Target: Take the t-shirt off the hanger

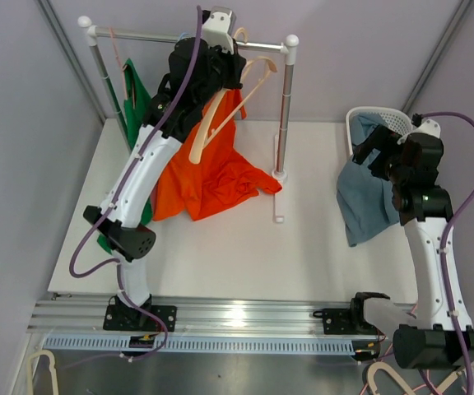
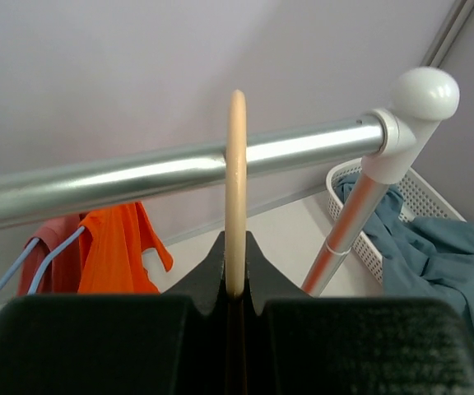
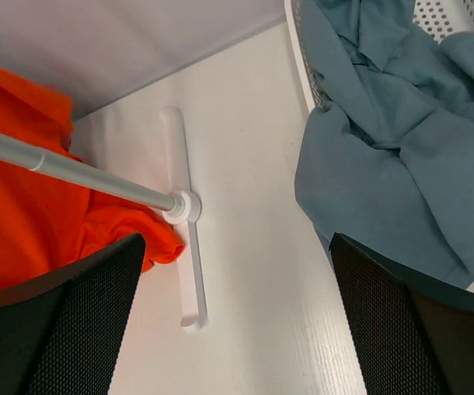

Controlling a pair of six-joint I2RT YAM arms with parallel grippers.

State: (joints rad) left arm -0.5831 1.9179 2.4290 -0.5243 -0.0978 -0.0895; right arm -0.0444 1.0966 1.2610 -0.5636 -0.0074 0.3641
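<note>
An orange t-shirt (image 1: 212,181) hangs from a blue hanger (image 1: 220,115) and trails down onto the white table. My left gripper (image 1: 214,59) is up at the rack's rail (image 1: 146,36). In the left wrist view it is shut on a bare wooden hanger's hook (image 2: 235,181), which loops over the rail (image 2: 138,177); the orange t-shirt (image 2: 113,247) shows below left. My right gripper (image 1: 377,152) is open and empty over the table, apart from the t-shirt. In its wrist view (image 3: 237,329) the orange t-shirt (image 3: 23,206) lies at the left.
A blue-grey garment (image 1: 364,202) spills from a white basket (image 1: 385,115) at the right, under my right arm. A green garment (image 1: 138,95) hangs at the rail's left end. The rack's right post (image 1: 285,107) and its foot (image 3: 183,247) stand mid-table.
</note>
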